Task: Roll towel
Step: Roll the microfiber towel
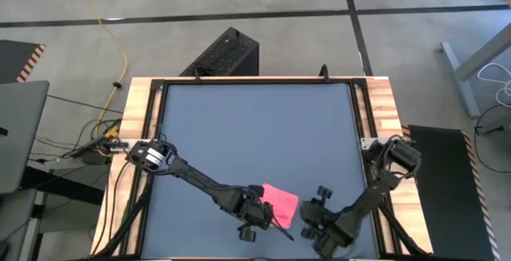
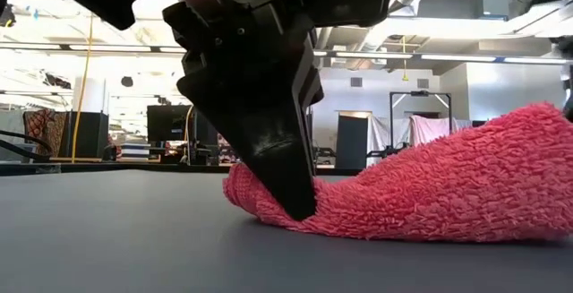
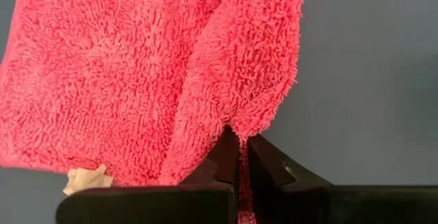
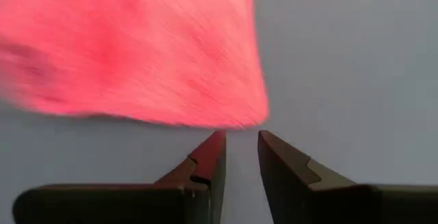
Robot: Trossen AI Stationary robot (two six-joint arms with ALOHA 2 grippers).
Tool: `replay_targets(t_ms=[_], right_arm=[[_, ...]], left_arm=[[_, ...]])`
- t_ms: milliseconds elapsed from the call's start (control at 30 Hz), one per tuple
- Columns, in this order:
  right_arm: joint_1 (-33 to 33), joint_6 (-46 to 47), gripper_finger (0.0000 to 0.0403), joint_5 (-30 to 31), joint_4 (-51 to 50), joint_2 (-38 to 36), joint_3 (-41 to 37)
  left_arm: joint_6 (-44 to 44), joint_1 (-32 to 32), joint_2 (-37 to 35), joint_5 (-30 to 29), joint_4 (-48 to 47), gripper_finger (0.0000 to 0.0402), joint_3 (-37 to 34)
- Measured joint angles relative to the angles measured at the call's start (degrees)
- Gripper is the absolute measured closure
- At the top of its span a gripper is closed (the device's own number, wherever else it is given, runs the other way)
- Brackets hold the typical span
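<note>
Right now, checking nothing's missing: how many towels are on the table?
1. The pink towel lies near the table's front edge, between both grippers, the left gripper pinching its edge. None seems hidden.

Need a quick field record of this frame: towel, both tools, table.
towel: pink towel, near front edge of the table, partly folded over, not yet rolled
left tool: left tool shut on a fold at the towel's edge, tips down at the tabletop
right tool: right tool open, just short of the towel's corner, nothing between its fingers
table: dark grey table, wooden side rails
tag: small pale tag at the towel's edge
</note>
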Motion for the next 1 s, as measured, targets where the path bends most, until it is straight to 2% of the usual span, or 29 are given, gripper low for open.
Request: replay_targets(t_ms=[100, 300, 433, 600, 833, 1000], right_arm=[[3.04, -4.18, 0.029, 4.45, 6.24, -1.7, 0.19], [6.4, -33.99, 0.0264, 6.18, 30.19, 1.32, 0.21], [6.04, -45.03, 0.023, 8.04, 34.89, 2.22, 0.22], [5.21, -49.14, 0.0197, 15.22, 35.53, 2.06, 1.46], [1.37, -43.9, 0.0189, 12.4, 35.02, 2.16, 1.45], [0.07, -36.57, 0.0217, 8.63, 34.56, 2.15, 1.44]], left_arm=[[0.02, 0.21, 0.0, 0.46, 0.88, 0.0401, 0.0], [0.24, 1.19, -0.09, 3.66, 2.98, 0.0401, 0.0], [0.33, 1.4, -0.09, 4.29, 3.22, 0.0401, 0.0], [0.99, 1.4, -0.09, 4.85, 3.29, 0.0401, 0.0], [2.08, 1.54, -0.09, 4.99, 3.57, 0.0401, -0.02], [2.31, 1.53, -0.09, 4.96, 3.56, 0.0401, -0.02]])
